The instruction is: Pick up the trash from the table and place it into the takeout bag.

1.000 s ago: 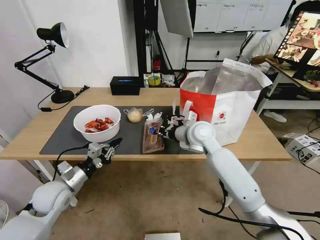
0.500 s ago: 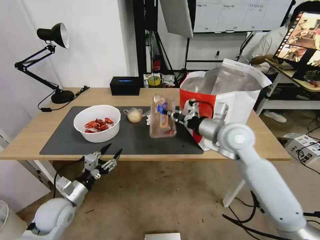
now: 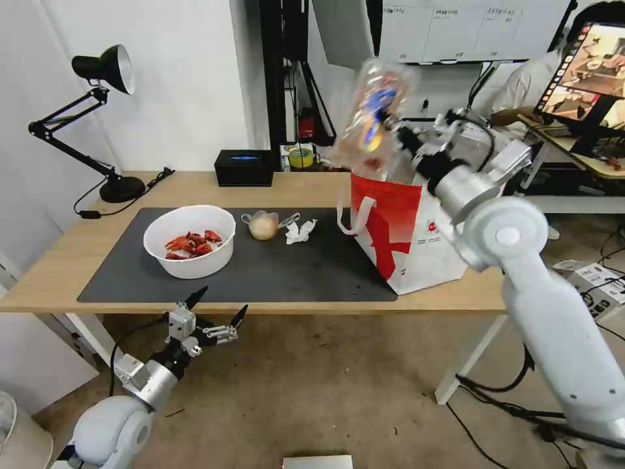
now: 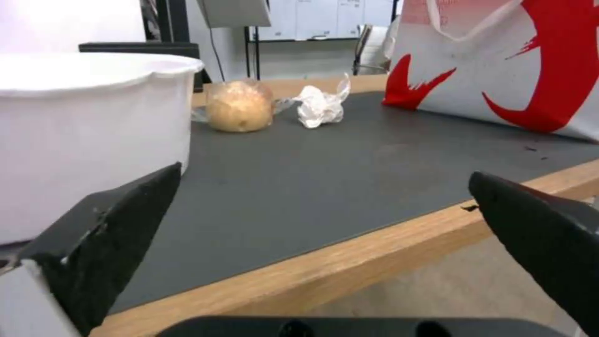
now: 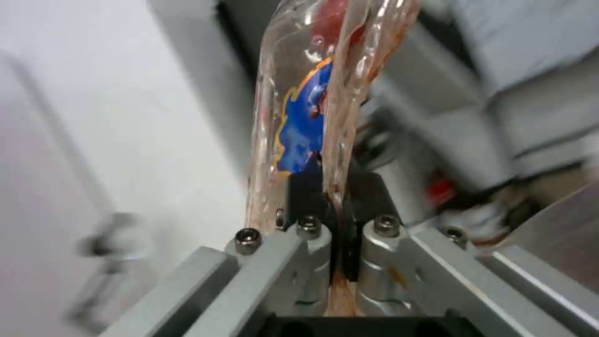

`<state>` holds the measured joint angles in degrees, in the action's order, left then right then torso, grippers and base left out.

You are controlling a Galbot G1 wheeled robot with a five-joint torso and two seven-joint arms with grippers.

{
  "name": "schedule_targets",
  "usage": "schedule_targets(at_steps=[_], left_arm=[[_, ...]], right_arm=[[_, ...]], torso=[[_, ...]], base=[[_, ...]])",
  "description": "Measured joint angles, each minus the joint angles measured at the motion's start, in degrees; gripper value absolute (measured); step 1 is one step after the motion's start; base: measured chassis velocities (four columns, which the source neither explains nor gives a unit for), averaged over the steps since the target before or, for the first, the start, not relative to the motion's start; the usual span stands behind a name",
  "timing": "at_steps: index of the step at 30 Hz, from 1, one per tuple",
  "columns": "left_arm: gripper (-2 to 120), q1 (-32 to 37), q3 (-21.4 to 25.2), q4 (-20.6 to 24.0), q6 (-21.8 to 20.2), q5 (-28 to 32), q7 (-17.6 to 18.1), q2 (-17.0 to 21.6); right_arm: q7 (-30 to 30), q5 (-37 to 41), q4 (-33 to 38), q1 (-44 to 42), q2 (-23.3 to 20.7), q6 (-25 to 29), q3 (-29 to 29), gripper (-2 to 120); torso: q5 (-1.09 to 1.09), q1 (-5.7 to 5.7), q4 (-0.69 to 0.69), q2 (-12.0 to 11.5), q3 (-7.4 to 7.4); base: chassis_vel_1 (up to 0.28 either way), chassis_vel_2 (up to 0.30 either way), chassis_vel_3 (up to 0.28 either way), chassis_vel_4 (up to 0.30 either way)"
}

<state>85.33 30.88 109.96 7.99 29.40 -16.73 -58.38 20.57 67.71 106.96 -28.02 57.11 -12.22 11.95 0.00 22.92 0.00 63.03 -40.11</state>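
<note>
R gripper (image 3: 398, 133) clamped on edge of clear trays (image 3: 371, 117), I hold them high above rim of takeout bag (image 3: 407, 225), tilted. Trays look light, thin, flexy, greasy w/ scraps; pinch at rim seems ok, but could slip or spill. L gripper (image 3: 215, 312) idle below table (image 3: 58, 273) edge, far from bag, fingers spread. Bowl (image 3: 189, 240), small bag w/ lump (image 3: 263, 225), tissue (image 3: 299, 231) on mat (image 3: 312, 267) beside bag. Tissue soft; bowl stiff, grab rim.

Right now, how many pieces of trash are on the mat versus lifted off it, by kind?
White bowl of crayfish shells: 1, on mat
Small bag with beige lump: 1, on mat
Crumpled tissue: 1, on mat
Clear trays in right pincer: lifted
Total on mat: 3
</note>
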Motion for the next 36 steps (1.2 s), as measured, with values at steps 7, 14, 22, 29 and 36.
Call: schedule_targets(at_steps=[7,14,22,29,36], left_arm=[[111,-0.25,-0.07,-0.21,0.01,-0.06,0.11,-0.10],[101,-1.17,-0.76,-0.70,-0.05,-0.25,0.15,0.44],[100,-0.74,-1.49,-0.42,-0.22,-2.07,0.38,-0.65],[100,-1.50,-2.10,-1.13,-1.28,-2.36,1.44,-0.37],[100,-1.73,-2.27,-0.80,-1.48,-2.22,1.92,0.30]], right_arm=[[3.72,-9.59,-3.71,0.24,-0.04,-0.51,-1.59,0],[5.58,-8.24,-3.46,-1.59,0.85,-1.27,-1.61,0],[11.41,1.39,-0.05,-4.00,1.25,-2.74,0.45,17],[12.40,3.77,1.03,-5.83,0.70,-2.92,1.47,39],[11.53,4.38,1.86,-6.24,0.40,-2.99,1.93,64]], torso=[[0.00,0.00,0.00,0.00,0.00],[0.00,0.00,-0.01,0.00,0.00],[0.00,0.00,0.00,0.00,0.00],[0.00,0.00,0.00,0.00,0.00],[0.00,0.00,0.00,0.00,0.00]], base=[[0.000,0.000,0.000,0.000],[0.000,0.000,0.000,0.000],[0.000,0.000,0.000,0.000],[0.000,0.000,0.000,0.000],[0.000,0.000,0.000,0.000]])
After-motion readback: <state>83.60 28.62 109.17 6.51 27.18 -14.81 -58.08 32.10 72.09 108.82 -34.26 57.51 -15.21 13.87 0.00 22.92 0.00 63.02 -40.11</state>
